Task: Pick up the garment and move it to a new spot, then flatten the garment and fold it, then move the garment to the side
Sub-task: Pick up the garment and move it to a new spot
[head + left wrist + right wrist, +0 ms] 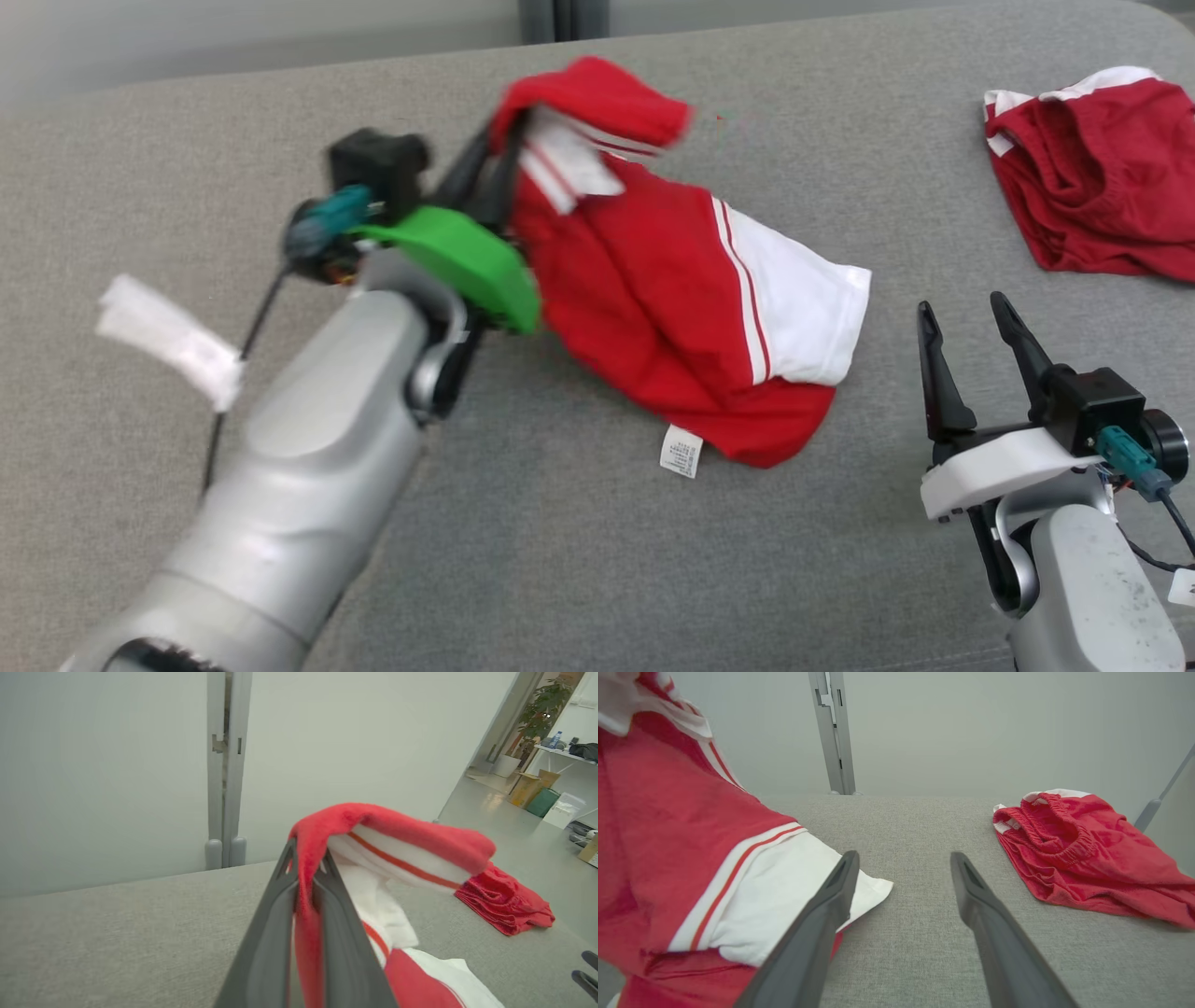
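Two red garments lie on the grey fabric surface. Seen from the head, the task's one, a red-and-white jersey, sits at the middle of the picture. A heap of red shorts with a gathered waistband lies well apart from it at 2 o'clock.

The left gripper reaches in from 7 o'clock on its silver forearm, behind a green wrist cover. Its two dark fingers are clamped on the jersey's upper edge at about 11 o'clock. In the left wrist view the red hem is pinched between the closed fingers and folds over their tips toward 3 o'clock. That end of the jersey is raised and blurred. Its lower part trails toward 5 o'clock and seems to rest on the surface, with a white striped panel at its 3 o'clock side and a white care label at its 6 o'clock edge.

The right gripper stands at 4 o'clock, fingers spread apart and holding nothing. In the right wrist view the jersey's white panel is just beside its left finger, whether touching I cannot tell, and the shorts lie at 2 o'clock.

A white tag hangs on the cable at 9 o'clock.
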### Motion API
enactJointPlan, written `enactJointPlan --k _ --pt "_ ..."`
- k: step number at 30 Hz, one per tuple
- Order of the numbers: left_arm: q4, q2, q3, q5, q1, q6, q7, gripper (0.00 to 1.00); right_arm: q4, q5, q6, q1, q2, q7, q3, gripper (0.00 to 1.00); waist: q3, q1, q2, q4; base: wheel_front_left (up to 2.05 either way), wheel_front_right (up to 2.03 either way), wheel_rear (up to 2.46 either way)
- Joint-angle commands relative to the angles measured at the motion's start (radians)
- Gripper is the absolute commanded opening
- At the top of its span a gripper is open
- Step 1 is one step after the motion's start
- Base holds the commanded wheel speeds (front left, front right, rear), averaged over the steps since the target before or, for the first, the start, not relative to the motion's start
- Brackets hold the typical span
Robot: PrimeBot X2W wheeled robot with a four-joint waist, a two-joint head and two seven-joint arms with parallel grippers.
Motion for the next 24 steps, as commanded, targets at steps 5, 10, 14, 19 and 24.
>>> enactJointPlan --k 5,10,14,19,24 --pt "0.005 0.077 0.162 0.079 0.120 0.007 -0.004 0.00 -0.008 -0.014 -0.001 -0.007 -0.004 -0.004 -0.002 1.00 0.025 0.0000 0.0000 0.015 0.00 0.00 0.00" --pt "0.006 0.101 0.303 0.125 0.221 -0.006 -0.004 0.00 -0.008 -0.029 -0.001 -0.003 -0.004 -0.005 -0.009 1.00 0.031 0.0000 0.0000 0.027 0.00 0.00 0.00" --pt "-0.006 0.083 0.396 0.164 0.293 -0.025 -0.004 0.49 -0.003 -0.038 -0.001 0.004 -0.004 -0.005 -0.010 1.00 0.028 0.0000 0.0000 0.042 0.00 0.00 0.00" --pt "-0.039 0.050 0.472 0.230 0.365 -0.054 -0.004 1.00 0.003 -0.039 -0.001 0.013 -0.004 -0.005 -0.004 1.00 0.012 0.0000 0.0000 0.059 0.00 0.00 0.00" --pt "-0.089 0.025 0.515 0.297 0.414 -0.070 -0.004 1.00 0.008 -0.037 -0.001 0.017 -0.004 -0.004 0.002 1.00 -0.012 0.0000 0.0000 0.070 0.00 0.00 0.00"
